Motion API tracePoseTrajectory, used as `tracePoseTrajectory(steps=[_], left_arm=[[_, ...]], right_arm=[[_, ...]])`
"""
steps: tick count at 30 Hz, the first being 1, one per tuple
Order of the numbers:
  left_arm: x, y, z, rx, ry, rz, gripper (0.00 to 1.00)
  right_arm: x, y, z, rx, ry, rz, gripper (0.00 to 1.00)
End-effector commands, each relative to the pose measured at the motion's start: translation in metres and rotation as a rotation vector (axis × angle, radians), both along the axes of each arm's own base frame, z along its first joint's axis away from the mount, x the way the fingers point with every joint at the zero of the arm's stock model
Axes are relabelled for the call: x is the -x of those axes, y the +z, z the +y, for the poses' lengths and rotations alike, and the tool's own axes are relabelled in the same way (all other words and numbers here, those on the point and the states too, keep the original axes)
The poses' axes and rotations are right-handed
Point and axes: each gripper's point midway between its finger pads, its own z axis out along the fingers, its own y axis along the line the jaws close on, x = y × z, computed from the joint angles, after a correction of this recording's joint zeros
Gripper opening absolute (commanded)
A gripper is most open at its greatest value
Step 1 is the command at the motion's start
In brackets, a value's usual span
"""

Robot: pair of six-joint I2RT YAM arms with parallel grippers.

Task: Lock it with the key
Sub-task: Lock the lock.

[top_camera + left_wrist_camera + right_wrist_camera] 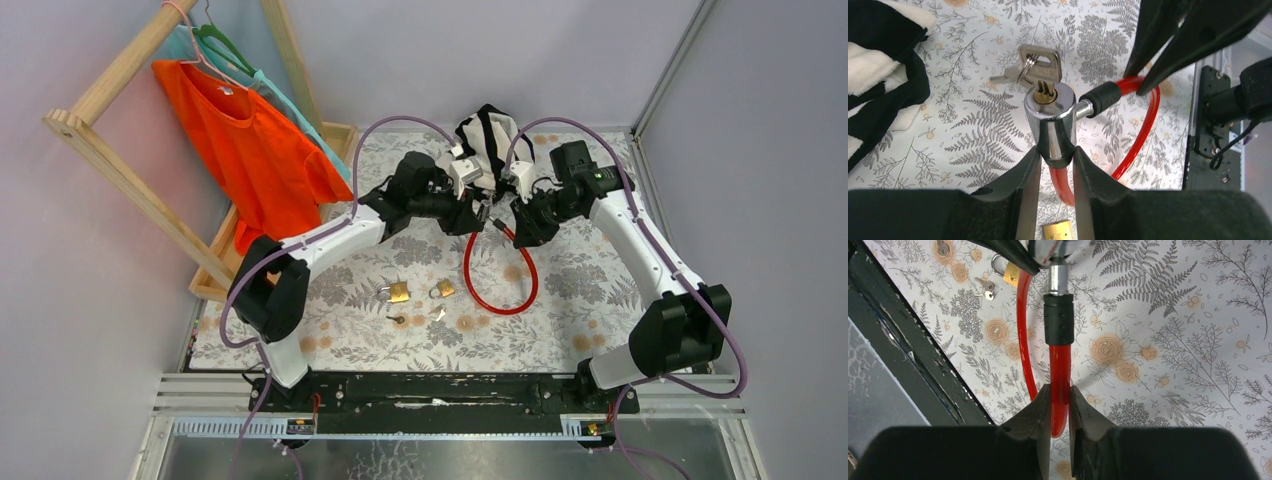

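A red cable lock (500, 275) hangs in a loop between my two grippers above the floral table. My left gripper (1056, 157) is shut on the lock's chrome cylinder body (1050, 120). A key (1040, 70) with a ring of spare keys sits in the cylinder's keyhole. The cable's black-collared metal end (1100, 97) is at the cylinder's side, not yet seated. My right gripper (1060, 399) is shut on the red cable (1060, 375) just below that black collar (1058, 320).
Two small brass padlocks (398, 292) (443, 289) and loose keys (400, 320) lie on the table in front. A black-and-white cloth (487, 140) lies at the back. A wooden rack with an orange shirt (240, 140) stands at the left.
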Motion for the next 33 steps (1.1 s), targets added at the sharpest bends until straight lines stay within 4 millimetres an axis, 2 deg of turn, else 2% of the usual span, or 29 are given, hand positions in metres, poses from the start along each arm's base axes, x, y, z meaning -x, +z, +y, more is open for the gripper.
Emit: tracePoseTrajectory(steps=[1,7,16,21,27,33], left_arm=[[0.053,0.013,-0.015,0.052,-0.254,-0.111,0.01],[0.058,0.002,-0.006,0.012,-0.294,-0.19,0.03],[0.063,0.007,-0.005,0.022,-0.312,-0.228,0.06],[0.062,0.01,-0.004,0.024,-0.291,-0.233,0.06],[0.06,0.01,0.0,0.01,-0.258,-0.222,0.01],[0.062,0.006,0.003,0.001,-0.232,-0.219,0.0]], right_arm=[[-0.035,0.049,0.033,-0.162,0.095,-0.251,0.0],[-0.031,0.056,0.033,-0.163,0.119,-0.254,0.0],[-0.016,0.055,0.041,-0.214,0.171,-0.192,0.01],[-0.021,0.045,0.041,-0.218,0.146,-0.223,0.06],[-0.03,0.035,0.044,-0.232,0.141,-0.256,0.18],[-0.029,0.02,0.051,-0.275,0.142,-0.241,0.21]])
